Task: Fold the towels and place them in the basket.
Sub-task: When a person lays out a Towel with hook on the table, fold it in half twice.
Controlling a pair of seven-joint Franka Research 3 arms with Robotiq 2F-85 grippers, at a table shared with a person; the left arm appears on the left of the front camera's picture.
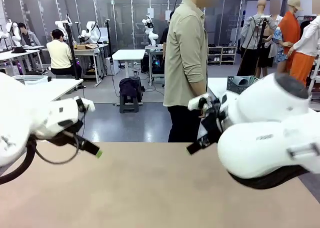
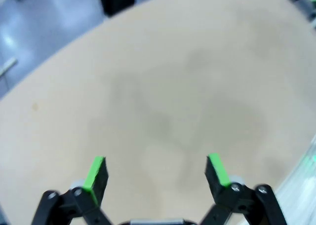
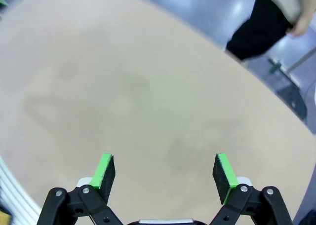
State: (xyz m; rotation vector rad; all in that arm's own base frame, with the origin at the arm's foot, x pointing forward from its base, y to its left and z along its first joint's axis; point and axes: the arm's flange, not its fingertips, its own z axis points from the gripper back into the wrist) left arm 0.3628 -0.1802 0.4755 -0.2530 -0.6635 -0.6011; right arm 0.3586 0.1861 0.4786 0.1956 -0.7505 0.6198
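No mint-green towel lies on the tan table (image 1: 150, 188). A dark mesh basket (image 1: 233, 84) stands on a white side table beyond the right arm, with a pale cloth in it that I cannot identify. My left gripper (image 1: 97, 153) hovers above the table's left part; in the left wrist view the left gripper (image 2: 155, 168) is open over bare tabletop, nothing between its fingers. My right gripper (image 1: 190, 149) hangs over the table's right part, and in its own view the right gripper (image 3: 165, 168) is also open and holds nothing.
A person (image 1: 186, 53) in an olive shirt stands at the far edge, turned sideways, one hand (image 1: 196, 102) hanging by the right arm's wrist. The person's dark trousers (image 3: 261, 30) show past the table edge in the right wrist view.
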